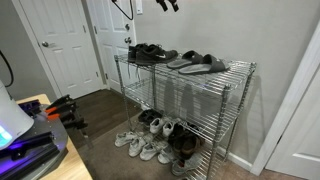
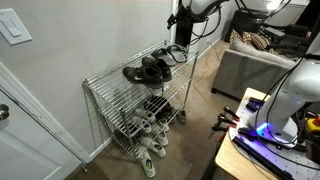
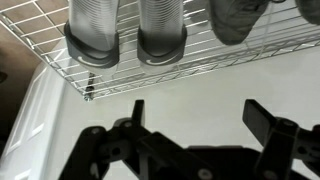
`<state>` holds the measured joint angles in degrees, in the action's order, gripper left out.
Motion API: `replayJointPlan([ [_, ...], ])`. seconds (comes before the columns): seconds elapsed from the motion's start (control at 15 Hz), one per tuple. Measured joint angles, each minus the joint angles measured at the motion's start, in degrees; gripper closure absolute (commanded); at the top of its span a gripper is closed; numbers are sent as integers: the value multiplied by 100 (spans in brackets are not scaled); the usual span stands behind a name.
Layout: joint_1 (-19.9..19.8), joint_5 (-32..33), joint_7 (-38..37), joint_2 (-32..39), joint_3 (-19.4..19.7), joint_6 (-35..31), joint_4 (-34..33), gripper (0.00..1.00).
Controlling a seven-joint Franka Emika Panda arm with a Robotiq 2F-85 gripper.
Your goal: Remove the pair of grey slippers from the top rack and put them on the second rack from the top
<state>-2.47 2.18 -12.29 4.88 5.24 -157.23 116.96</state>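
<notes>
The pair of grey slippers [image 1: 196,63] lies side by side at one end of the top rack [image 1: 235,70] of the chrome wire shelving unit. In the wrist view the slippers [image 3: 125,35] lie near the rack's edge [image 3: 150,78], toes toward me. My gripper [image 3: 200,115] is open and empty, held high above and just off that edge, touching nothing. In an exterior view it [image 1: 167,5] hangs at the top of the frame above the rack. The second rack from the top [image 1: 190,103] sits one level below and looks bare there.
A pair of black shoes [image 1: 150,51] [image 2: 150,70] sits on the top rack beside the slippers. White sneakers [image 1: 140,145] and dark shoes lie at the unit's bottom. A white door [image 1: 60,45] stands near the rack and a grey sofa [image 2: 250,70] behind it.
</notes>
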Motion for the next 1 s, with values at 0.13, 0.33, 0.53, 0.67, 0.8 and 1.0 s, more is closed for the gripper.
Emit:
replayJointPlan([
  [0.13, -3, 718, -548, 121, 215, -157, 7, 0],
  [0.33, -7, 1003, -854, 149, 396, 7, 35, 0],
  [0.53, 4, 1003, -854, 149, 385, 3, 32, 0],
  [0.67, 7, 1003, -854, 149, 384, 3, 32, 0],
  [0.8, 7, 1003, -854, 149, 384, 3, 32, 0],
  [1.0, 7, 1003, -854, 155, 391, -27, 32, 0],
])
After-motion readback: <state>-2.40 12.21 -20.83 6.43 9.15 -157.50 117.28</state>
